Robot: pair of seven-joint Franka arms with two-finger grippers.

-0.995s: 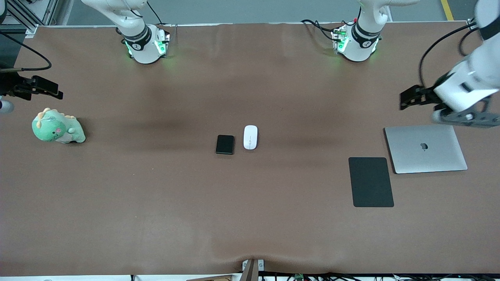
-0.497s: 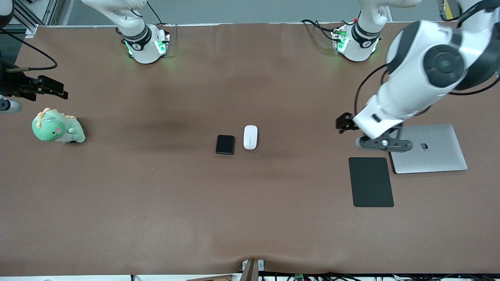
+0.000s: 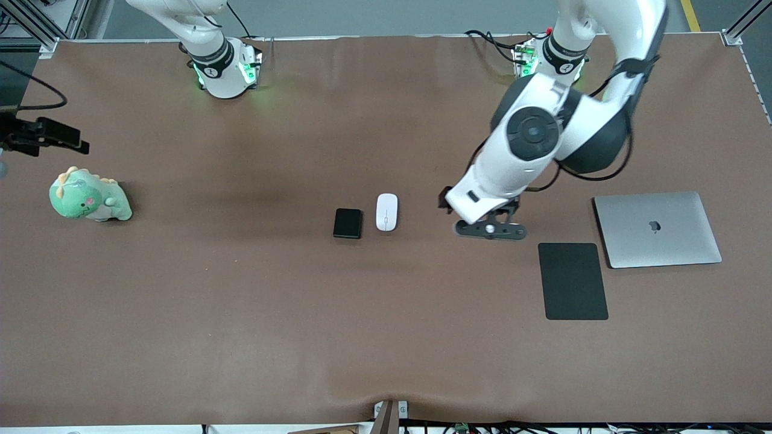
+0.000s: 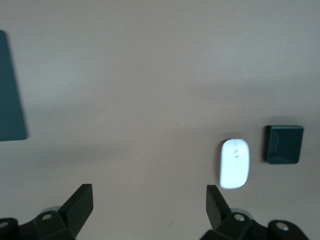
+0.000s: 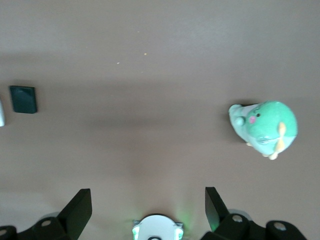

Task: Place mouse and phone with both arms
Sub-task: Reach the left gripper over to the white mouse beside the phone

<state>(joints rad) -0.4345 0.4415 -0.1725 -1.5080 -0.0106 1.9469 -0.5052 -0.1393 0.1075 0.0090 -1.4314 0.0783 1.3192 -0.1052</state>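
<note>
The white mouse (image 3: 386, 211) and the black phone (image 3: 348, 223) lie side by side at the middle of the table, the phone toward the right arm's end. My left gripper (image 3: 446, 201) hangs open and empty over bare table between the mouse and the mouse pad. The left wrist view shows the left gripper (image 4: 148, 201) with its jaws wide apart, and the mouse (image 4: 234, 163) and phone (image 4: 284, 144) ahead of it. My right gripper (image 3: 63, 137) is open and empty over the table's edge at the right arm's end. The right wrist view shows the right gripper (image 5: 147, 202) and the phone (image 5: 23, 99).
A closed silver laptop (image 3: 657, 229) and a flat black mouse pad (image 3: 573, 281) lie toward the left arm's end. A green plush dinosaur (image 3: 89, 196) sits near the right gripper and also shows in the right wrist view (image 5: 263, 127).
My left arm has swung from over the laptop's end of the table toward the mouse, its gripper still open. The right gripper has shifted only slightly. Mouse and phone have not moved.
</note>
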